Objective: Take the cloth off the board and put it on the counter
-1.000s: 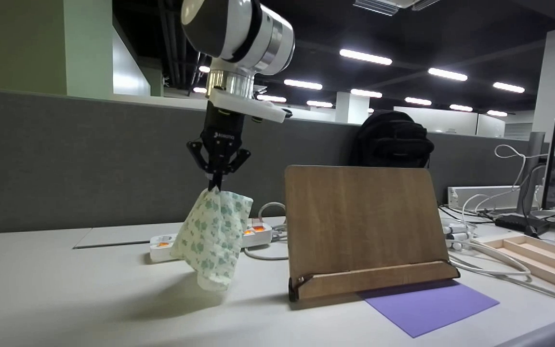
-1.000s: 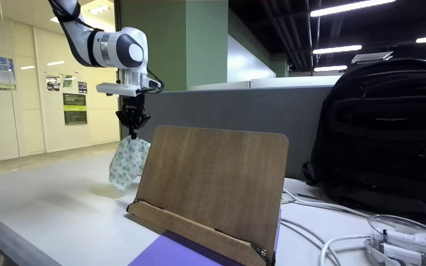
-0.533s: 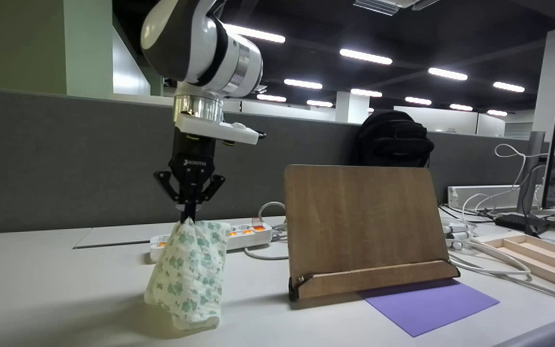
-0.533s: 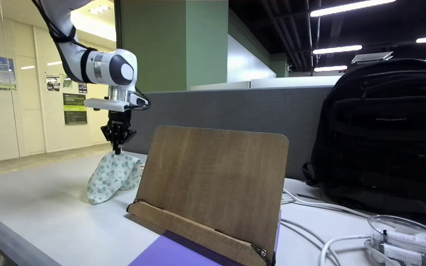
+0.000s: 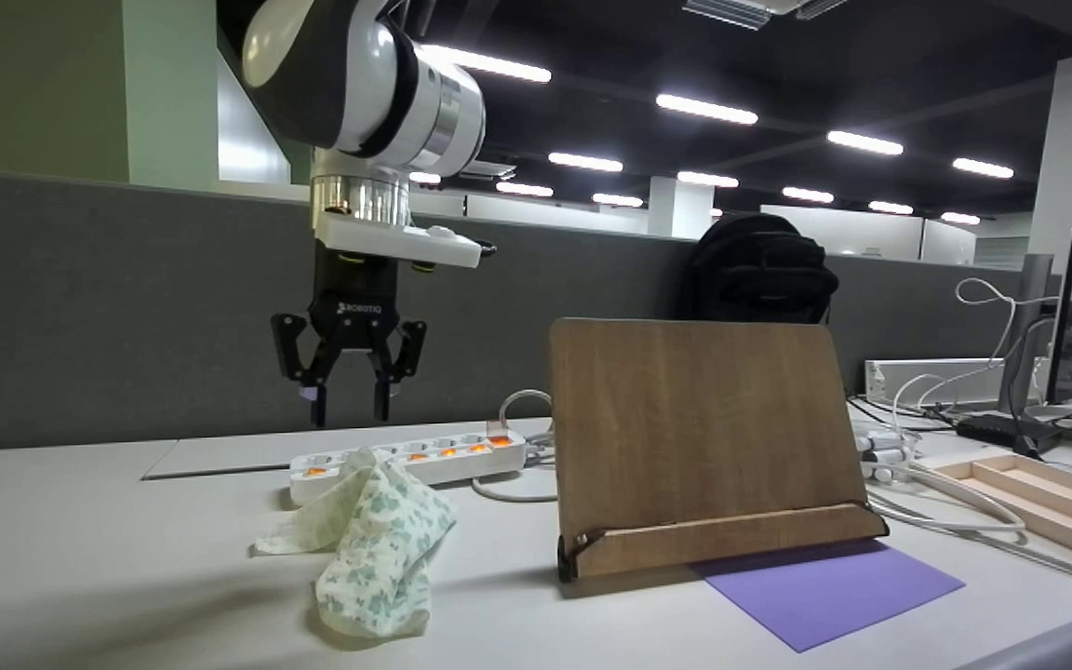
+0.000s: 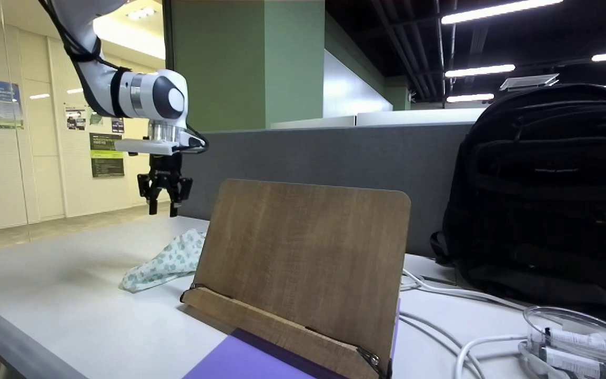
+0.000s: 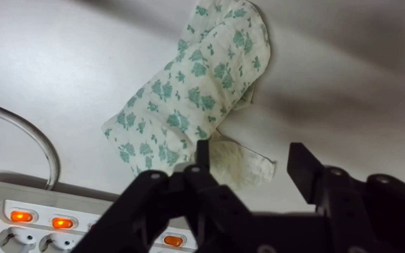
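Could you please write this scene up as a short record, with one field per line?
Cloth: rumpled on the counter, off the board
Board: upright, tilted back, with a ledge along its bottom
End effector: open, above the cloth, not touching it
Purple sheet: flat on the counter, partly under the board
Power strip: on the counter near the cloth, some orange switches lit
Progress: cloth on the counter, ungripped; looks finished

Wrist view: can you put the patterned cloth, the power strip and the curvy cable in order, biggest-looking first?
Counting only the parts that show, largest to smallest:
1. Patterned cloth
2. Power strip
3. Curvy cable
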Controlling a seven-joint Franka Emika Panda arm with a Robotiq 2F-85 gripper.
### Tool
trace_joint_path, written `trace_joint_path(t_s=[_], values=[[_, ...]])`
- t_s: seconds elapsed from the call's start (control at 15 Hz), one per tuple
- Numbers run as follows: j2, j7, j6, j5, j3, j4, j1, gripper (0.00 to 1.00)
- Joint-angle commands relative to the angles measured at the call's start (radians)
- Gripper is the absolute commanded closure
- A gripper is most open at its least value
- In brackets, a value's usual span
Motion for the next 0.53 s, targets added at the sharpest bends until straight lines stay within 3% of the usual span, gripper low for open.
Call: trace_joint_path(t_s=[0.0, 0.13, 0.47], values=[[-0.020, 0.042, -0.043, -0.031, -0.016, 0.023, 0.009, 0.08], [-0.029, 0.045, -0.045, -0.044, -0.022, 0.022, 0.010, 0.00], [-0.055, 0.043, -0.061, -0.059, -0.028, 0.010, 0.003, 0.00]])
